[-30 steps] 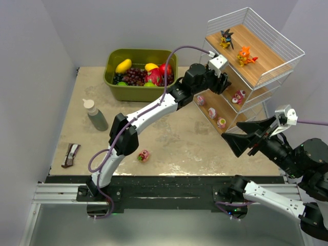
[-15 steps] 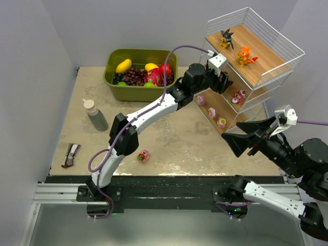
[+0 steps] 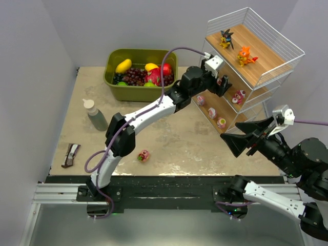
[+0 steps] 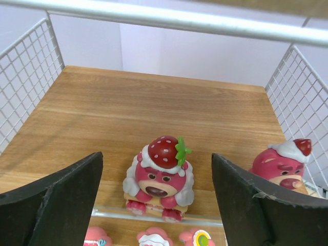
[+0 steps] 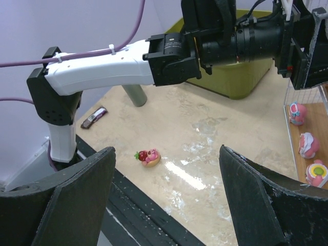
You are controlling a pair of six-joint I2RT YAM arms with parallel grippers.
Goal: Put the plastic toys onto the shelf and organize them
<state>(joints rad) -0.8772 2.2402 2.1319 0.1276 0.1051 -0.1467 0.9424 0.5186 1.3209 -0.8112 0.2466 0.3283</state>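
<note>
Sitting upright at the front lip of the shelf's (image 4: 154, 102) middle tier, a strawberry-capped pink toy (image 4: 159, 177) faces the left wrist camera. A second pink toy (image 4: 284, 163) stands just beside it on the right. The left pincer (image 4: 156, 155) is spread wide around the first toy, gripping nothing and touching neither side. The tier slants and the toy sits right at the rail. A finger that drifts sideways on the way out could tip it over onto the toys on the tier below, or knock its neighbour. Across the tabletop (image 3: 169, 138), one more pink toy (image 3: 144, 155) lies near the front edge, where a clumsy grab might push it off. The right pincer (image 5: 166, 149) hangs released and empty.
</note>
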